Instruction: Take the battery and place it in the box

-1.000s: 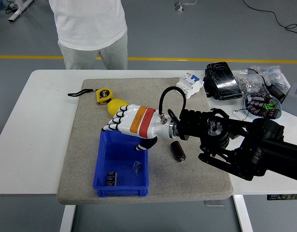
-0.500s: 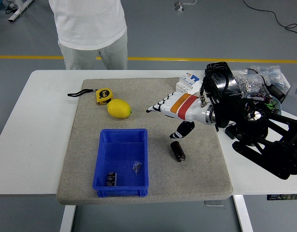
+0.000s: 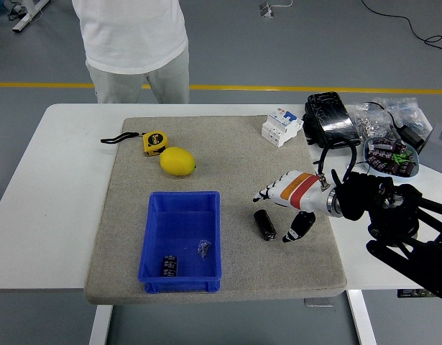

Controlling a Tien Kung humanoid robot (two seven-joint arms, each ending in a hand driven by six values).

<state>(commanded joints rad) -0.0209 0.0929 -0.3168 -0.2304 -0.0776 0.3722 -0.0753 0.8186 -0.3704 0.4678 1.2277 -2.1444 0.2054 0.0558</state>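
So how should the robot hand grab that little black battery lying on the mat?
Probably around the middle of the battery, coming down from above. It lies flat, a short cylinder, its ends pointing roughly toward and away from the robot, so fingers can pinch its long sides. The right hand, open, is beside it.

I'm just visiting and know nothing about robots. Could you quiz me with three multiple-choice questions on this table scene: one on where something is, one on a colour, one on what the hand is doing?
1. Where does the battery lie?
A. inside the box
B. on the grey mat, right of the box
C. on the bare white table

2. What colour is the box?
A. red
B. green
C. blue

3. What is the right hand doing?
A. open, holding nothing, beside the battery
B. gripping the lemon
C. resting inside the box

Answers: 1 B, the battery sits on the mat between box and hand. 2 C, its walls are plainly blue. 3 A, its fingers are extended and empty; the lemon lies far off.
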